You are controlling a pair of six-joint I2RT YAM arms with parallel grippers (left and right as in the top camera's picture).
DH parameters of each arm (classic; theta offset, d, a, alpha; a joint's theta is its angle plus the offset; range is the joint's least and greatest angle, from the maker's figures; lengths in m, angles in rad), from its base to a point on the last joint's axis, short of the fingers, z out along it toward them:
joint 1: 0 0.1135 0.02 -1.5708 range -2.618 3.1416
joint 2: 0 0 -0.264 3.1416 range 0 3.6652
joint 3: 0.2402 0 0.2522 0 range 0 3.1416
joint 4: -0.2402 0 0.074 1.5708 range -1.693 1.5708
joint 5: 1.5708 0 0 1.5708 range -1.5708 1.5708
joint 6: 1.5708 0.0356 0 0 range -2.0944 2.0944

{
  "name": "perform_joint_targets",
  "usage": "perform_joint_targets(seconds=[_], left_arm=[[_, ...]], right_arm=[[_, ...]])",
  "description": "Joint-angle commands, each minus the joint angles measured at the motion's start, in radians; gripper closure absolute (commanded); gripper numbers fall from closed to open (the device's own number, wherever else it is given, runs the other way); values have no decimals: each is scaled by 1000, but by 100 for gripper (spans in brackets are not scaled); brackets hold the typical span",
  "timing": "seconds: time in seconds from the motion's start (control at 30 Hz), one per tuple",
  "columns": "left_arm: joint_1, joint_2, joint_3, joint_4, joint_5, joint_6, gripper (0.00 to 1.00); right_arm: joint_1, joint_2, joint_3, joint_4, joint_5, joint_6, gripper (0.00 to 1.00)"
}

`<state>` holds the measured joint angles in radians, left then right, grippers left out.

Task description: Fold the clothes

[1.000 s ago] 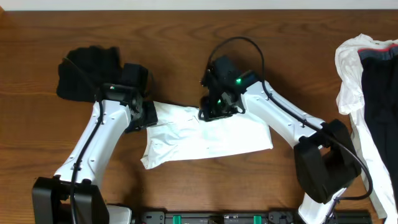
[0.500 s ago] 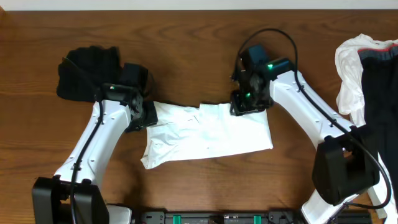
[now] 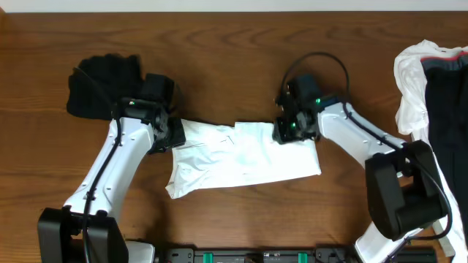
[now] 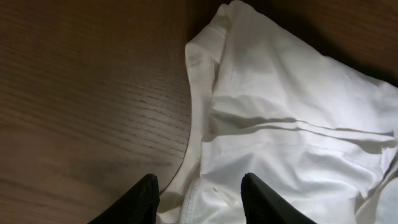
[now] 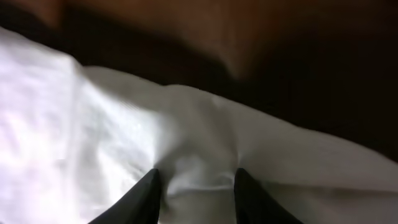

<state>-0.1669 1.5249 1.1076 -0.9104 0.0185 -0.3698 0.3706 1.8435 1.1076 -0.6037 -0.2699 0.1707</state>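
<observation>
A white garment (image 3: 241,157) lies roughly folded in the middle of the wooden table. My left gripper (image 3: 170,136) sits at its left edge. In the left wrist view its fingers (image 4: 202,202) are apart, straddling the garment's hem (image 4: 273,143). My right gripper (image 3: 286,131) is low over the garment's upper right corner. In the right wrist view its fingers (image 5: 198,193) are apart and pressed onto the white cloth (image 5: 93,143), with a pucker of fabric between them.
A black garment (image 3: 102,80) lies at the back left, behind the left arm. A pile of clothes, white (image 3: 411,80) and dark navy (image 3: 447,95), lies at the right edge. Bare wood (image 3: 219,51) stretches along the back.
My right gripper moved right from the garment's top middle to its upper right corner, then dipped a little. The cloth stayed as it was. The left arm stayed still.
</observation>
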Motion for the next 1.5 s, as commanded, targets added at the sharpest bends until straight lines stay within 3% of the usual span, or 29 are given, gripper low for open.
perform_joint_targets(seconds=[0.0,0.17,0.27,0.4,0.47,0.53,0.63,0.8,1.23,1.33,1.47], left_arm=[[-2,-2,-6,-1,-12,-13,55],[-2,-2,-6,0,-12,-13,55],[-2,-2,-6,0,-12,-13,55],[-2,-2,-6,-2,-12,-12,54],[-2,-2,-6,-2,-12,-13,54],[-2,-2,-6,-1,-12,-13,55],[-2,-2,-6,0,-12,-13,55],[-2,-2,-6,-1,-12,-13,55],[-2,-2,-6,-1,-12,-13,55],[-2,-2,-6,-1,-12,-13,54],[-2,-2,-6,0,-12,-13,55]], right_arm=[[-8,-20,-10,16,11,-33,63],[-12,-79,101,-57,1,-112,57],[-13,-129,169,-108,5,-113,50],[-19,-200,210,-225,25,-87,48],[-24,-217,209,-293,28,-77,53],[-32,-219,205,-374,35,-77,71],[-37,-218,161,-415,34,-77,82],[-37,-216,10,-359,34,-76,83],[-39,-216,-348,-1,34,-25,76],[-40,-216,-346,19,32,-26,76],[-40,-217,-228,-78,-5,-26,76]])
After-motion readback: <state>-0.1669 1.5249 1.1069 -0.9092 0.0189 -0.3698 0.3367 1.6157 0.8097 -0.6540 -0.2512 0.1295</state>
